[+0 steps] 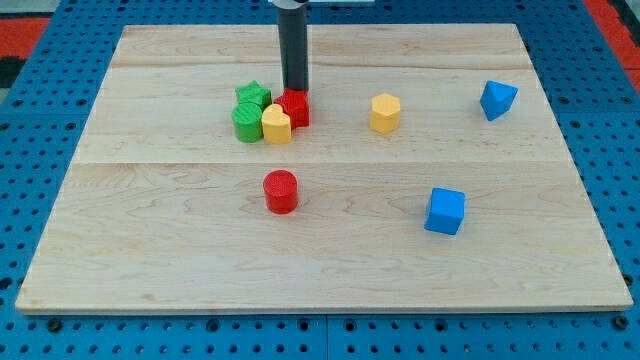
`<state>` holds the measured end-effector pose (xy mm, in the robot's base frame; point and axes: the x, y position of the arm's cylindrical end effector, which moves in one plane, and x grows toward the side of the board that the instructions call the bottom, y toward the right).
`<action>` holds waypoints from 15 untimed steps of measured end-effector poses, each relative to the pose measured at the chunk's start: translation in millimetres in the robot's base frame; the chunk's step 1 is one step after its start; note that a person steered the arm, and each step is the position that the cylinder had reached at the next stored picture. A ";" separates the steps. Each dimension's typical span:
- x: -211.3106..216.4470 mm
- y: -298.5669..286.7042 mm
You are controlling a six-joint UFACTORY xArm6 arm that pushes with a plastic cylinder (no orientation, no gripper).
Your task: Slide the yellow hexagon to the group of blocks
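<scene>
Over toward the view's right of centre on the wooden counter [180, 200] sits the yellow hexagon [385, 113], all by itself, well apart from the group it needs to join. That group is at the view's left: a green star-ish block [253, 96], a green round-ish block [247, 122], a second yellow block [276, 126] and a red block [294, 107], all bunched up and touching.

My guess on handling: the hexagon looks like a small, light, rigid plastic piece on smooth wood, so it should slide easily and might spin if poked off-centre. No taking hold here, just pushing. I'd press on its view-right face, square through the middle, so it heads left toward the group.

As for the end effector, it's just a plain rod, nothing to open or close and it holds nothing. My tip [294, 90] is up at the group, right at the top edge of the red block, seemingly touching it, nowhere near the hexagon.

A red cylinder [281, 191] and two blue blocks [445, 211] [497, 99] sit off the route.
</scene>
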<state>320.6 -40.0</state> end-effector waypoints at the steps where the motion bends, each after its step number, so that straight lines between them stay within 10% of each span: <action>1: -10.0 11.7; 4: -1.3 151.6; 15: 88.9 107.7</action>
<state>409.6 67.7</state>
